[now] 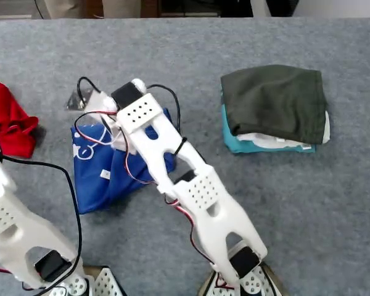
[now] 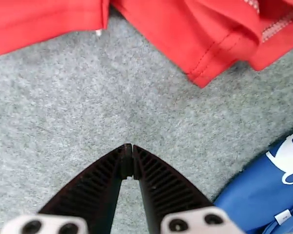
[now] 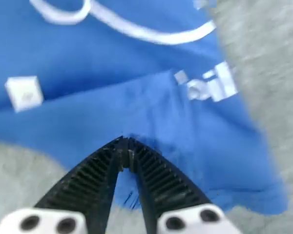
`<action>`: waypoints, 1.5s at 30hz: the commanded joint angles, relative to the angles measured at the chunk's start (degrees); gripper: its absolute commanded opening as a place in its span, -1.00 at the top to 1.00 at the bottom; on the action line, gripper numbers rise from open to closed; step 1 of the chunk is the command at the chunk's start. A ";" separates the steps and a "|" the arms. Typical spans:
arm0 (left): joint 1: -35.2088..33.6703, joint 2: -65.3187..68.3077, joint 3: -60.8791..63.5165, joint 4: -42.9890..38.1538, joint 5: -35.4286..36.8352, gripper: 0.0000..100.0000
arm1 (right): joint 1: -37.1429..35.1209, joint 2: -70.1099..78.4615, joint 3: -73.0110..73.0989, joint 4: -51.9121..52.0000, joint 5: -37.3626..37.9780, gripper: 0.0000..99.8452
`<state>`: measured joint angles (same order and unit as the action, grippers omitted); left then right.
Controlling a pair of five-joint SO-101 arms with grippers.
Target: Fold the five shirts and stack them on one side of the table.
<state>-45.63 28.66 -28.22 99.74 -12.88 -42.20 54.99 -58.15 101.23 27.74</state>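
A crumpled blue shirt [image 1: 102, 169] with white print lies left of the table's middle. My right gripper [image 3: 125, 152] is shut and empty just above this blue shirt [image 3: 136, 97], its arm [image 1: 191, 185] lying across the cloth. A red shirt [image 1: 9, 123] sits bunched at the left edge. Beside the red shirt [image 2: 185, 29], my left gripper [image 2: 128, 161] hangs shut over bare grey cloth with nothing in it. A corner of the blue shirt [image 2: 268, 185] lies close by. At the right stands a folded stack with a dark green shirt [image 1: 274, 102] over white and teal ones [image 1: 250, 145].
The grey table cover [image 1: 308, 216] has free room at the front right and along the back. Loose cables [image 1: 80, 132] run from the right arm's wrist over the blue shirt. The left arm [image 1: 12, 228] rises from the front left corner.
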 commanded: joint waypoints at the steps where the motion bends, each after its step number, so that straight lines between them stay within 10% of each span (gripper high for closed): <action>1: -0.62 -1.27 -0.26 -0.35 -0.35 0.96 | 1.63 -10.59 15.69 1.23 2.73 1.00; 10: -0.18 -1.27 -0.26 -0.35 -0.35 0.96 | 0.22 -28.26 22.37 -5.89 5.45 1.00; 22: -1.05 -1.27 -0.26 -0.35 -0.35 0.96 | -4.26 -12.53 19.82 -34.20 3.87 1.00; 35: -0.62 -0.75 -0.26 -0.35 -0.35 0.96 | -3.91 -12.53 12.62 0.97 4.31 1.00; 45: -1.05 -0.75 -0.26 -1.23 -0.35 0.96 | -1.10 -23.78 29.14 -2.81 7.74 1.00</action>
<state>-46.15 28.66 -28.22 98.95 -12.88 -44.13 37.67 -29.76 100.88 34.24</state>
